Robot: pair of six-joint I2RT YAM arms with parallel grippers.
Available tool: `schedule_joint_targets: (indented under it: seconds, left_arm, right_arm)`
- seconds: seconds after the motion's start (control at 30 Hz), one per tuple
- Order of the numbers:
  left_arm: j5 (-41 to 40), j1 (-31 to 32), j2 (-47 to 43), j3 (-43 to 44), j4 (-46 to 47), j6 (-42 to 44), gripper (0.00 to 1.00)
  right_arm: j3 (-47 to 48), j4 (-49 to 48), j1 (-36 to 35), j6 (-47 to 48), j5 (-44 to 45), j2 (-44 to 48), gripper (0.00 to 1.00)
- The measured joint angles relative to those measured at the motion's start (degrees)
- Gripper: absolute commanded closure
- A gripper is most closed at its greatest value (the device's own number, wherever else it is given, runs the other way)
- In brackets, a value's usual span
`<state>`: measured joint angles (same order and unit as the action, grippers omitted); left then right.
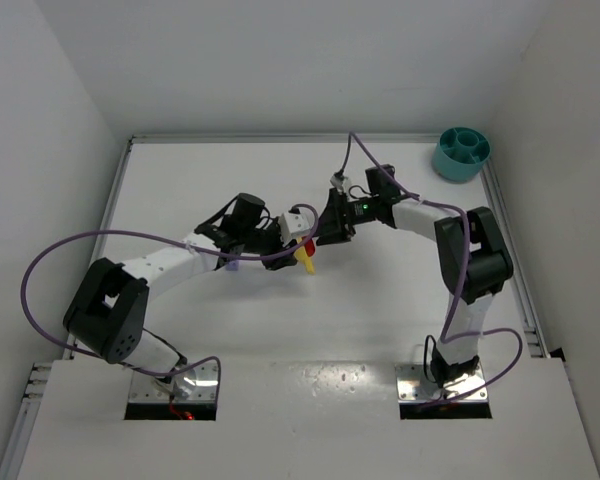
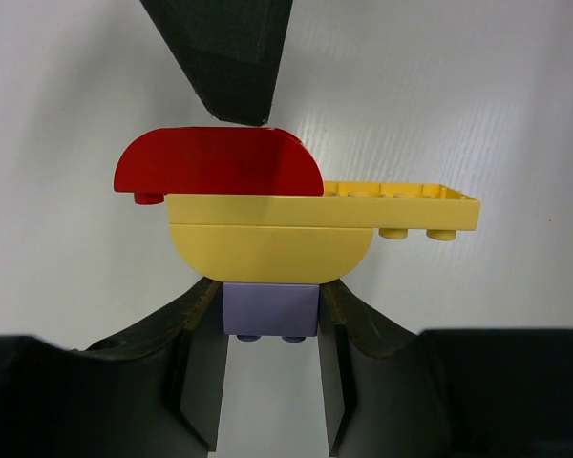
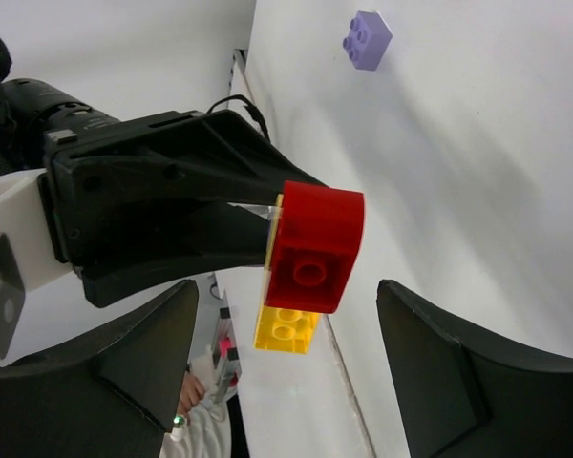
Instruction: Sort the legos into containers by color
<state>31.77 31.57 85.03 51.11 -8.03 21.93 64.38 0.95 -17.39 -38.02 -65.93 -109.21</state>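
Observation:
My left gripper (image 2: 270,320) is shut on a purple lego (image 2: 270,307) at the base of a joined stack held above the table. Stuck to it are a rounded yellow lego (image 2: 267,250), a flat yellow plate (image 2: 401,205) and a rounded red lego (image 2: 220,164). My right gripper (image 3: 286,291) is open, its fingers (image 3: 143,353) on either side of the red lego (image 3: 315,243) without touching it. A yellow lego (image 3: 286,329) shows below the red one. From above, both grippers (image 1: 285,240) (image 1: 327,230) meet at the table's centre. The teal bowl (image 1: 461,152) of containers stands far right at the back.
A loose purple lego (image 3: 367,40) lies on the white table, also seen under the left arm (image 1: 232,263). One black finger (image 2: 224,57) of the right gripper hangs just above the red lego. Low walls edge the table on both sides.

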Motion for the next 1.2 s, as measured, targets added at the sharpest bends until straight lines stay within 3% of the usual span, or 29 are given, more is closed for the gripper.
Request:
schedule_joint_targets:
  seconds: [0.17, 0.43, 0.6, 0.9, 1.2]
  left_arm:
    - [0.2, 0.0, 0.0, 0.02, 0.0, -0.22, 0.71]
    - [0.52, 0.02, 0.0, 0.02, 0.07, -1.07, 0.71]
    - [0.39, 0.5, 0.0, 0.02, 0.5, -1.49, 0.71]
    - [-0.94, 1.07, 0.0, 0.02, 0.66, -1.42, 0.71]
    - [-1.73, -0.87, -3.1, -4.2, 1.99, 0.68, 0.73]
  right_arm:
    - [0.2, 0.81, -0.04, 0.09, 0.46, -1.14, 0.28]
    - [0.39, 0.52, -0.63, -0.5, -0.04, -1.79, 0.48]
    - [0.87, -0.22, -1.42, -1.62, -0.92, -3.15, 0.51]
    - [1.46, -1.51, -1.88, -4.59, -2.6, -5.73, 0.85]
    - [1.44, -2.69, -0.46, -4.72, -2.75, -5.16, 0.91]
